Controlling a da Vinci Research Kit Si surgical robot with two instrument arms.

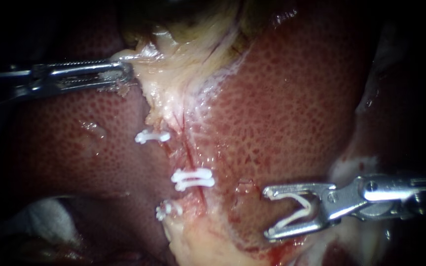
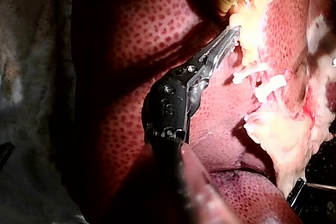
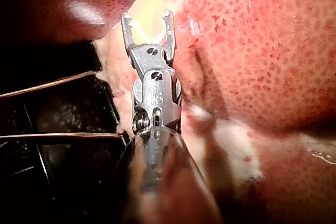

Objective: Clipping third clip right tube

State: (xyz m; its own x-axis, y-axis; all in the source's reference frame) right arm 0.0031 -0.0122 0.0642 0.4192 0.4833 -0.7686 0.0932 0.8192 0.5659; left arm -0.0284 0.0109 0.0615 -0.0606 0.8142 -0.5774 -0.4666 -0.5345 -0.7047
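Observation:
My left instrument [image 1: 122,69] comes in from the left, and its long jaws are shut on pale tissue [image 1: 163,74] at the lower edge of the gallbladder [image 1: 183,15]. Below it a thin red tube [image 1: 189,155] runs down the pale strip. White clips sit there: an upper one [image 1: 152,136], two close together in the middle and a lower one [image 1: 168,210]. My right instrument [image 1: 268,213] lies to the right of the strip, apart from it. Its jaws stand wide and hold an open white V-shaped clip [image 1: 294,213]. In the right wrist view its jaws [image 3: 147,18] point at pale tissue.
Mottled red liver [image 1: 282,113] surrounds the pale strip on both sides. White gauze [image 1: 45,216] lies at the lower left. In the right wrist view, thin wires [image 3: 47,85] cross a dark area beside my right instrument. The left wrist view shows my left instrument [image 2: 231,34] beside the clips [image 2: 270,86].

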